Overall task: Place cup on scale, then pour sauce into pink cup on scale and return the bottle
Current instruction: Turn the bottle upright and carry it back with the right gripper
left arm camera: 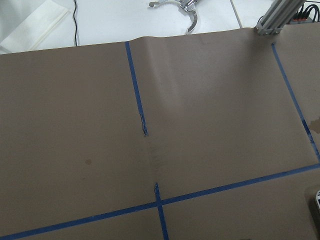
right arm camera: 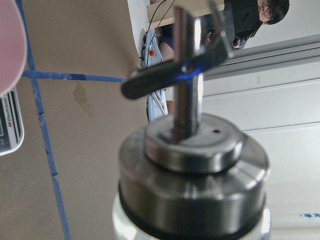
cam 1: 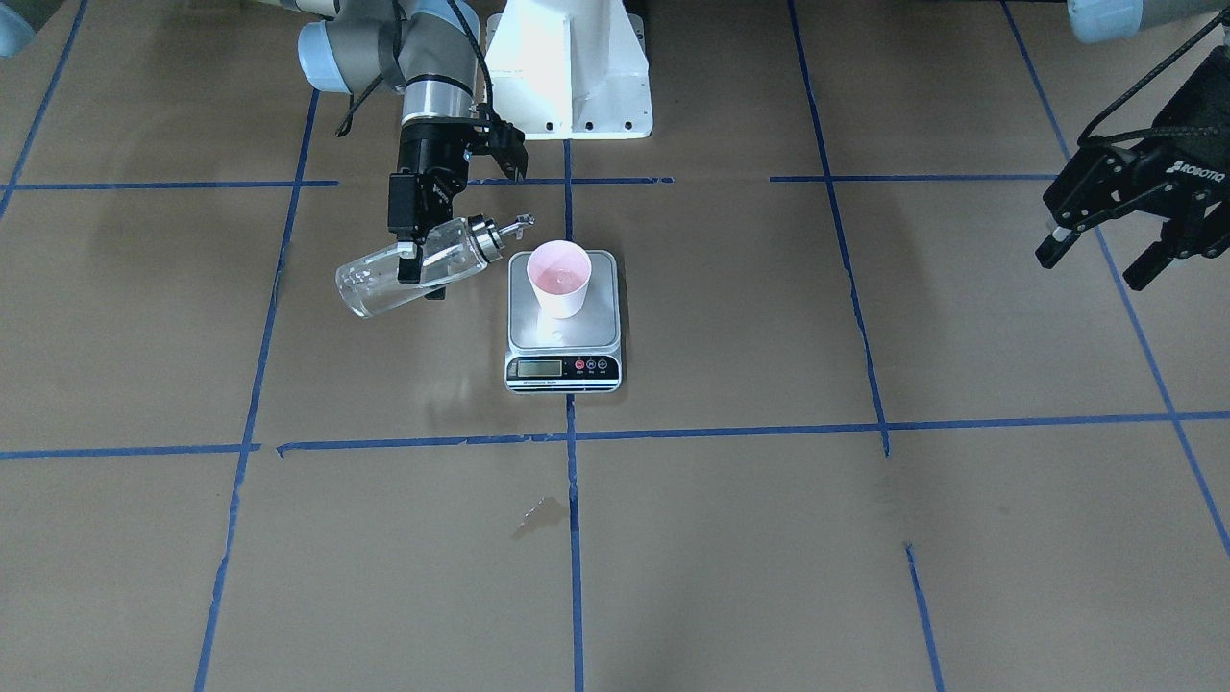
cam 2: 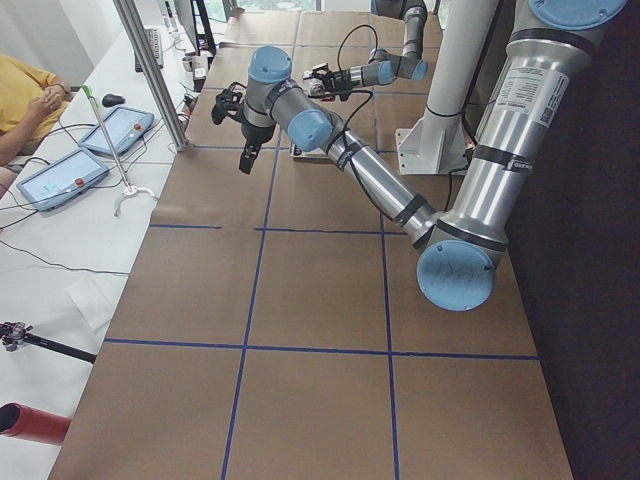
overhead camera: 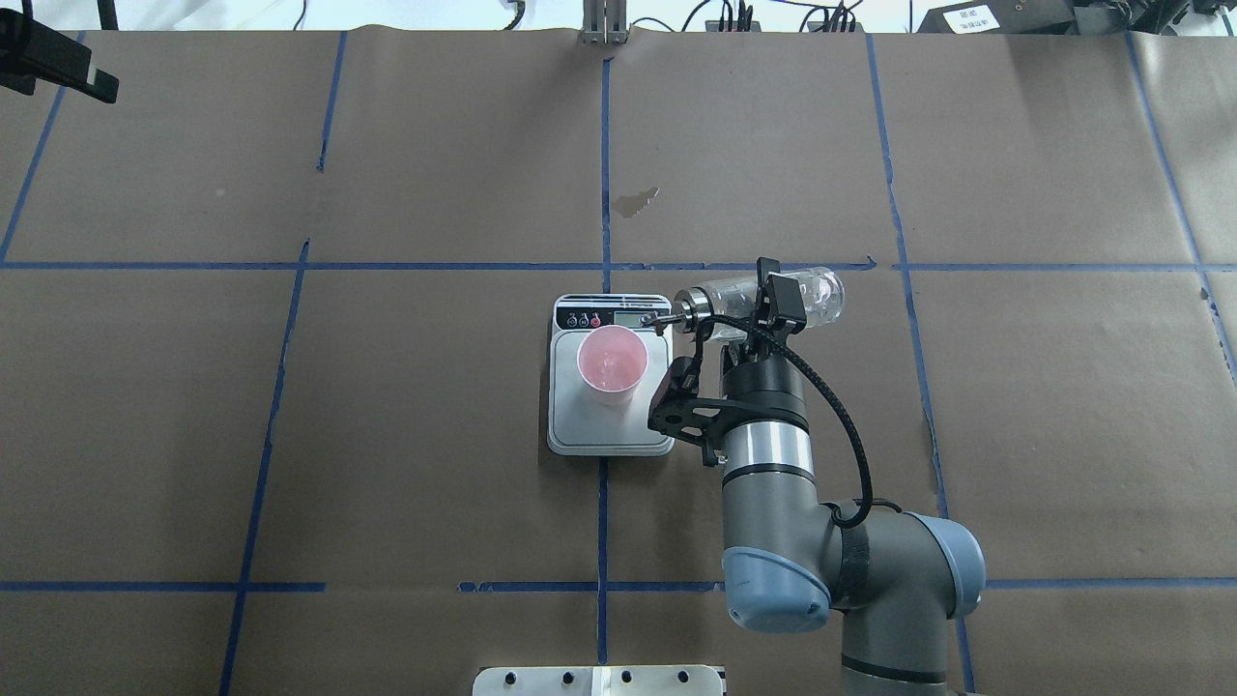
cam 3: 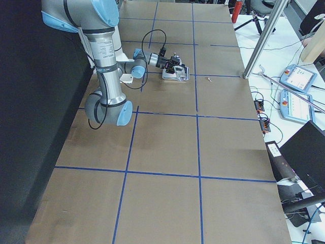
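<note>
The pale pink cup (cam 1: pixel 558 277) stands upright on the silver scale (cam 1: pixel 563 336), toward its back half; it also shows in the overhead view (overhead camera: pixel 612 360) on the scale (overhead camera: pixel 609 430). My right gripper (cam 1: pixel 420 277) is shut on the clear glass bottle (cam 1: pixel 408 274), held nearly level in the air beside the scale. Its silver spout (overhead camera: pixel 676 314) points toward the cup and ends just short of the rim. The sauce is too clear to make out. The right wrist view shows the spout cap (right arm camera: pixel 192 180) close up. My left gripper (cam 1: pixel 1095 261) is open and empty, far off to the side.
Brown paper with blue tape lines covers the table. A small stain (cam 1: pixel 540 514) lies on the paper in front of the scale. The white robot base (cam 1: pixel 569 67) stands behind the scale. Tablets and an operator (cam 2: pixel 25 100) are beyond one long side of the table.
</note>
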Tool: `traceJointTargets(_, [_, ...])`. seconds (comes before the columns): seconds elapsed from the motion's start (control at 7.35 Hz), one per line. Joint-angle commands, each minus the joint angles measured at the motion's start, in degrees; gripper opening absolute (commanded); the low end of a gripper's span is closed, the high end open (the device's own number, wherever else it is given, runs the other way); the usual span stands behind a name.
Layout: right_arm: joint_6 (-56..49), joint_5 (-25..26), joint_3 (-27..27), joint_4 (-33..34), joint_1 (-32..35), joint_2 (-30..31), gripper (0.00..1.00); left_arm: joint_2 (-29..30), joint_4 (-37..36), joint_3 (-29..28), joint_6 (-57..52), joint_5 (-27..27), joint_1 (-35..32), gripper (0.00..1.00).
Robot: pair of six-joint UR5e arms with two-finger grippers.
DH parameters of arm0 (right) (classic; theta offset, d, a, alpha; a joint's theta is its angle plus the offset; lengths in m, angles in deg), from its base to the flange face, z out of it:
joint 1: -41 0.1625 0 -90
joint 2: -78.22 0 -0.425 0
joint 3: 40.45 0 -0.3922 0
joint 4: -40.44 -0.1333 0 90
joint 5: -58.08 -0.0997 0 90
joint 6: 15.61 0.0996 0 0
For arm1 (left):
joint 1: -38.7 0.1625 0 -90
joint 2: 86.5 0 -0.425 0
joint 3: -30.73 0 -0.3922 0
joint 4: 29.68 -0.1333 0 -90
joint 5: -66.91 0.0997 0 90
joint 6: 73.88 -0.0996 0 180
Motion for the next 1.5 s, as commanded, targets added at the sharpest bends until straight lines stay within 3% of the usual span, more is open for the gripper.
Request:
traceJointTargets(0.0, [10.8,-3.7,-2.7,-0.7,0.0,0.2,0.00,0.2,-1.0,0.7,0.1,0.1,-0.2,0.87])
traceJointTargets(0.27, [21.3,-8.8,-2.5,-17.5,0.2,4.6,0.00,0.4,-1.5,0.8,0.1,0.0,-0.2,0.87])
traceJointTargets(0.54, [33.5,-9.7,-2.5,-31.4,0.4,11.3,0.00,0.4,-1.6,1.2,0.1,0.0,-0.5,0.87])
traceJointTargets(0.82, [47.6,-9.6,-2.8,-34.4,1.4,15.5,0.00,0.5,-1.7,1.2,0.1,0.0,-0.8,0.87])
traceJointTargets(1.09, [52.5,-11.5,-2.9,-39.7,2.2,20.7,0.00,0.5,-1.7,1.3,0.1,0.0,-1.1,0.87])
traceJointTargets(1.36, [58.0,-11.7,-2.3,-39.7,2.5,22.5,0.00,0.5,-1.7,1.4,0.1,0.0,-1.2,0.87])
